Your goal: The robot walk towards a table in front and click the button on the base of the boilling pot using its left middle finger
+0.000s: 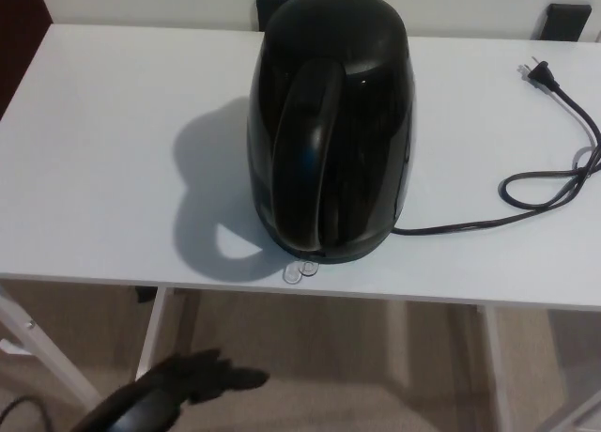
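A black kettle (331,122) stands near the front edge of a white table (103,160), handle toward the camera, its clear button (299,270) poking out at the base. The cord (540,183) loops away to the right and ends in a plug (538,71) lying loose on the tabletop. Below the table edge, the left hand (199,376) shows at lower left — empty, blurred, one finger (246,379) pointing right — well apart from the button.

Single head camera, looking steeply down.
It faced forward over the white desk (113,150), close above the kettle (329,122), taking in the desk's near edge and the floor (376,376) below.
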Robot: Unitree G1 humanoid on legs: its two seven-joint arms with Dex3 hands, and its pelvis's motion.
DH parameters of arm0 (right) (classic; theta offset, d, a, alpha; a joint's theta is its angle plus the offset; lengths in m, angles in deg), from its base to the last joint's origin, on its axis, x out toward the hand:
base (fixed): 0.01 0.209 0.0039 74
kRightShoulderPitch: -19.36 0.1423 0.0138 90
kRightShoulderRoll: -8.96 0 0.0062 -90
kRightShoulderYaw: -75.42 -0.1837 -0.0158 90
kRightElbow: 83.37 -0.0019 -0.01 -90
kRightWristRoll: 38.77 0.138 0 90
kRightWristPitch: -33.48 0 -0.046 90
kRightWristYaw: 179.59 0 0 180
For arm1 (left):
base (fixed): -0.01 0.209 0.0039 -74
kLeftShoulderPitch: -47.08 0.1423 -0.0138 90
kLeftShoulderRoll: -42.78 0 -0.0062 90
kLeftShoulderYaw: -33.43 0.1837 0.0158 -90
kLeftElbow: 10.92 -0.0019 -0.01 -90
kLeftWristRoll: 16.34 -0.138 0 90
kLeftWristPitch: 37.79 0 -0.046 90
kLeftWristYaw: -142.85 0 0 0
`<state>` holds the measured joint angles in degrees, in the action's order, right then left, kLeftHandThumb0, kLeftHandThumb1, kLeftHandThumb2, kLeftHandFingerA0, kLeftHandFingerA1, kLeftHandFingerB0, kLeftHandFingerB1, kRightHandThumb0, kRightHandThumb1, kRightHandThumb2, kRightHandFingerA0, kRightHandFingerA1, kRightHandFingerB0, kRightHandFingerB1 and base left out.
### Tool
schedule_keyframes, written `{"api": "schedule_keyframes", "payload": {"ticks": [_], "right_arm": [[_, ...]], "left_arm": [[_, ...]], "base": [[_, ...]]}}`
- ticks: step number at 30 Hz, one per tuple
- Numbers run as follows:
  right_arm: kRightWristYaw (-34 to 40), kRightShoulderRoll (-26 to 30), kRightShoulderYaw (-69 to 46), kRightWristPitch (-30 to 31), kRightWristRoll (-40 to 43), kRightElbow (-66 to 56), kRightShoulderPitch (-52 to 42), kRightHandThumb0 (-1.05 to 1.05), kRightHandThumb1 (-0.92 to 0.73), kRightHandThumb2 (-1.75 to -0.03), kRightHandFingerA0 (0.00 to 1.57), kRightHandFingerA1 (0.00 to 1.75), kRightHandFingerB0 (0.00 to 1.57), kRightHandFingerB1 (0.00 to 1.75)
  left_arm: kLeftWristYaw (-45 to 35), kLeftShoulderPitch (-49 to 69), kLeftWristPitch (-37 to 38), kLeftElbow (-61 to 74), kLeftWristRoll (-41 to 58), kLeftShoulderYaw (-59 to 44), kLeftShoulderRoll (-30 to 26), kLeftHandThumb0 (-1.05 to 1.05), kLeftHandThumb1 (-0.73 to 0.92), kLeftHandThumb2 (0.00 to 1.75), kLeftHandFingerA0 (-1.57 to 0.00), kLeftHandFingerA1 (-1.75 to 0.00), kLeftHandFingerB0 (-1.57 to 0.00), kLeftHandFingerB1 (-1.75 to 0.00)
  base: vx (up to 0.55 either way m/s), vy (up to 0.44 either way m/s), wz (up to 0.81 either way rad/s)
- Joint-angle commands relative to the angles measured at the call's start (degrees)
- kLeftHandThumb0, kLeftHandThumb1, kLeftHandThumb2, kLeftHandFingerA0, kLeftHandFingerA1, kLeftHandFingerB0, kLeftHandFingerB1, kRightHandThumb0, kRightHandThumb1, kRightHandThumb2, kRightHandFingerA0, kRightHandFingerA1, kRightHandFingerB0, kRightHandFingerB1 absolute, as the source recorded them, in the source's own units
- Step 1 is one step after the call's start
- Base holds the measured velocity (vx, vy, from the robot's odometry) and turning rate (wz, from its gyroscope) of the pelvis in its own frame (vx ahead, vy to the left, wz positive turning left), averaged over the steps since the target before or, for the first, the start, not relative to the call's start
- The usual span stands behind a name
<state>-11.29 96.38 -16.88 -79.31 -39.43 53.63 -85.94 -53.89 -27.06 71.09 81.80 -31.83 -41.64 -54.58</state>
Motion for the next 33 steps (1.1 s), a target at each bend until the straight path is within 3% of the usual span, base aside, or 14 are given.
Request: {"api": "schedule_keyframes", "payload": {"ticks": [1, 6, 7, 17, 33], "right_arm": [[-0.31, 0.35, 0.11, 1.78, -0.30, -0.29, 1.18, -0.40, -0.55, -0.75, 0.63, 0.55, 0.35, 0.45], [-0.59, 0.72, 0.24, 1.43, -0.47, -0.03, 1.82, -0.39, -0.55, -0.75, 0.63, 0.55, 0.33, 0.44], [-0.67, 0.71, 0.23, 1.61, -0.38, -0.27, 1.89, -0.31, -0.66, -0.60, 0.70, 0.47, 0.38, 0.36], [-0.91, 0.85, 0.49, 2.14, -0.24, -0.52, 2.64, -0.31, -0.65, -0.60, 0.73, 0.48, 0.38, 0.36], [-0.72, 1.42, 1.34, 3.67, -0.83, -2.34, 2.10, -0.33, -0.65, -0.59, 0.74, 0.47, 0.40, 0.36]], "left_arm": [[3.97, -14.04, 13.13, 6.15, -28.10, 9.70, -4.67, -0.88, 0.78, 0.64, -0.35, -0.34, -0.32, -0.33], [5.86, -19.07, 11.34, 3.41, -32.61, 13.19, -5.26, -0.89, 0.79, 0.65, -0.31, -0.33, -0.31, -0.34], [6.32, -19.93, 11.22, 2.71, -33.12, 13.65, -5.24, -0.88, 0.77, 0.64, -0.33, -0.34, -0.32, -0.34], [12.21, -26.07, 9.85, -3.72, -36.74, 18.51, -6.47, -0.88, 0.79, 0.65, -0.33, -0.34, -0.32, -0.33], [15.02, -28.77, 8.45, -5.81, -37.84, 21.36, -8.55, -0.87, 0.80, 0.65, -0.30, -0.33, -0.29, -0.32]], "base": [[0.00, 0.000, 0.00], [0.00, 0.000, 0.00], [0.00, 0.000, 0.00], [0.00, 0.000, 0.00], [0.00, 0.000, 0.00]]}}
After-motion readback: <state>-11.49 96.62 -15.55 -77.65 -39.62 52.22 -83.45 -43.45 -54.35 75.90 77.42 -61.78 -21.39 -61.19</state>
